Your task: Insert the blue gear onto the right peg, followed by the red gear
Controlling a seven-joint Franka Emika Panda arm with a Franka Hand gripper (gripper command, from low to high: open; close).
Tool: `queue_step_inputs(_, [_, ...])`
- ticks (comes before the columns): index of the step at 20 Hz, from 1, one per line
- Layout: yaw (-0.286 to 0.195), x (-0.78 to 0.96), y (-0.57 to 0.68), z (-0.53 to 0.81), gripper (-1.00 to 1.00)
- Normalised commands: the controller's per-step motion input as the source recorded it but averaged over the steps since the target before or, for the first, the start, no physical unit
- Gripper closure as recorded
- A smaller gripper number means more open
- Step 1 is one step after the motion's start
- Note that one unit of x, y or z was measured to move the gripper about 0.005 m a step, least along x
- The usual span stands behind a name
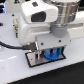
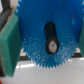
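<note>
Item 1, claw [image 2: 49, 37]: two green pads [image 2: 10, 47] bracket a toothed disc in the wrist view, one on each flank. The nearer pad's face lies against the disc's rim; the opposite pad shows only as a sliver at the frame edge. The claw is closed to the disc's width and grips it by the rim. In the exterior view the claw [image 1: 50, 48] hangs under the white arm housing [image 1: 37, 25], pointing straight down at the plate.

Item 2, blue gear [image 2: 50, 35]: bright blue, finely toothed all round, filling most of the wrist view. Its centre bore is filled by the dark peg. In the exterior view the blue gear [image 1: 50, 54] shows below the claw, low over the plate, toward the plate's 3 o'clock end. Whether it rests on the plate or sits just above it cannot be told.

Item 3, peg [image 2: 52, 46]: a dark pin with a pale round tip, seen through the gear's bore. Its dark top shows at the gear's centre in the exterior view.

Item 4, plate [image 1: 34, 58]: grey rectangle with black rim, flat on the counter, at 6 o'clock from the arm housing.

Item 5, counter [image 1: 70, 67]: white, glossy, carrying the plate.

Item 6, cable [image 1: 10, 46]: black, running from the exterior view's left toward the arm.
</note>
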Motion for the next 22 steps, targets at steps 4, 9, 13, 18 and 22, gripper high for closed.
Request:
queue_step_inputs(4, [0.0,-0.04,0.13,0.41,-1.0])
queue_step_inputs(9, [0.0,-0.21,0.14,0.5,-1.0])
queue_step_inputs(13, [0.0,-0.28,0.39,0.27,-1.0])
queue_step_inputs(18, [0.0,-0.46,0.46,0.08,-1.0])
queue_step_inputs(22, [0.0,-0.46,0.55,0.03,-1.0])
